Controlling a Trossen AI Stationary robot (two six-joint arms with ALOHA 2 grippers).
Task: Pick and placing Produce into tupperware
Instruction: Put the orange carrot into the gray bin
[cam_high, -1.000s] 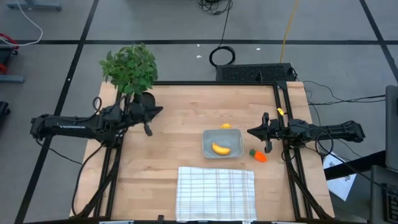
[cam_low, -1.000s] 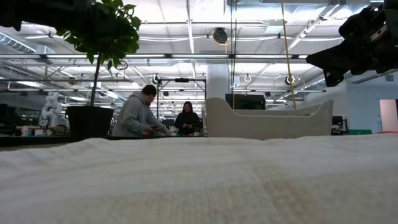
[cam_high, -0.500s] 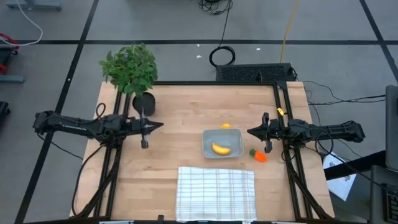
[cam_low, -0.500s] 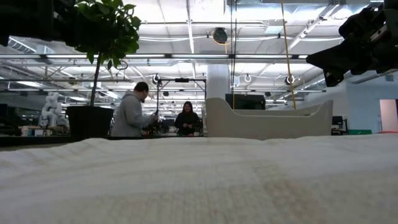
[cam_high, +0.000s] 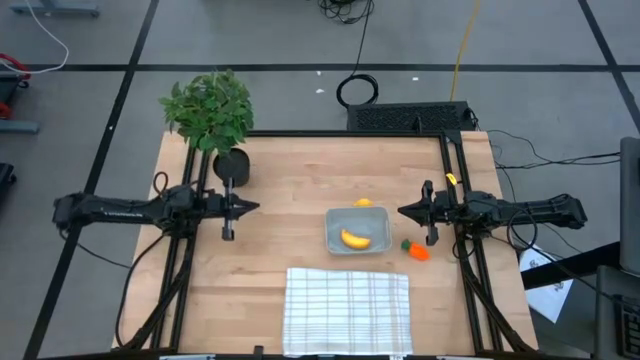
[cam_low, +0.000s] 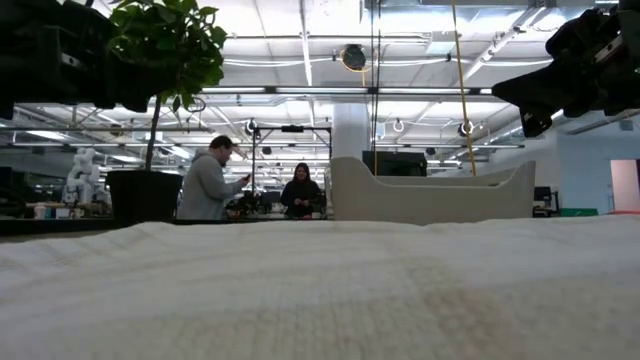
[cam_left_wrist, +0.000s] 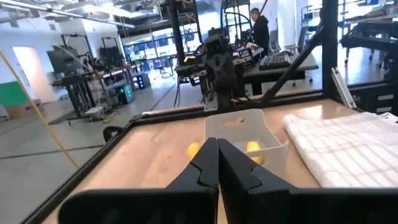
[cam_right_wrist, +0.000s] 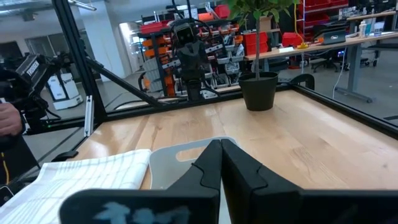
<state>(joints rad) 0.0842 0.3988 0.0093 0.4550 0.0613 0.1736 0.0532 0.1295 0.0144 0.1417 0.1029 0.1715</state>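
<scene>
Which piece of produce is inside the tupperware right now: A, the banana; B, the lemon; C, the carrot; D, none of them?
A: the high view shows the banana lying in the tupperware, while the lemon sits just outside its far edge and the carrot lies on the table beside it, below the right gripper.

Wooden table (cam_high: 290, 170), potted plant (cam_high: 212, 115), tupperware (cam_high: 357, 231), lemon (cam_high: 364, 203), carrot (cam_high: 416, 249), checked cloth (cam_high: 347, 310)
</scene>
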